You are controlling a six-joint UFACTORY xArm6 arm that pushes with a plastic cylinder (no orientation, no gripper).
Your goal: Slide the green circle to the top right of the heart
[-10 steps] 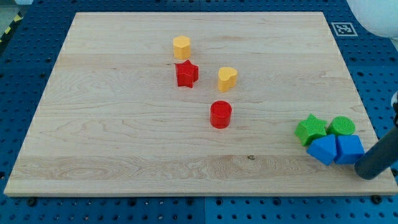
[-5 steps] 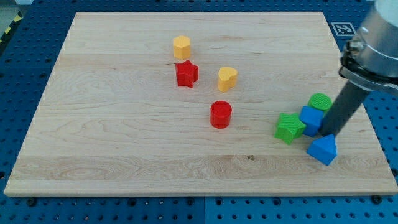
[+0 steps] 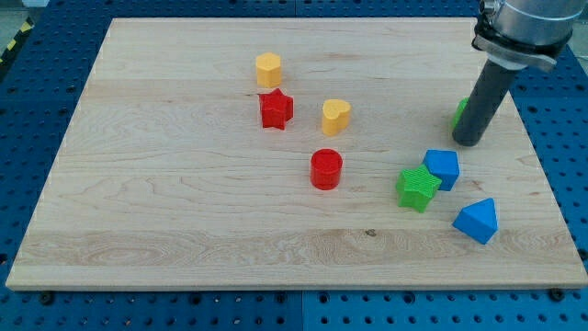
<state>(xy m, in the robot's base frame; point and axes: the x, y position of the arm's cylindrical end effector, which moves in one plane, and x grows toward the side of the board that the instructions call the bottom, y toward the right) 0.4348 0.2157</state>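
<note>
Rod and block sit together at the right of the frame: my tip (image 3: 469, 142) rests on the pale wooden board (image 3: 165, 211) just at the near side of the green circle block (image 3: 458, 114), so close that the dark rod covers nearly all of it, a placing that, as I judge it, suits a push toward the frame's top, while the yellow heart-shaped block (image 3: 336, 116) stands near the middle. There is no gripper on this arm, only the plain rod, so nothing is clasped; the block is merely touched or nearly touched from its near side, and I cannot tell which. Of the green circle only a thin bright-green sliver shows at the rod's left edge, its round form hidden. It lies well apart from the heart, to its right and about level with it. Lower right lie the green star block (image 3: 418, 188) touching the blue cube-like block (image 3: 443, 168), and the blue wedge-shaped block (image 3: 477, 221) apart. The red cylinder block (image 3: 326, 169), red star block (image 3: 276, 108) and yellow hexagonal block (image 3: 268, 69) cluster near the heart
</note>
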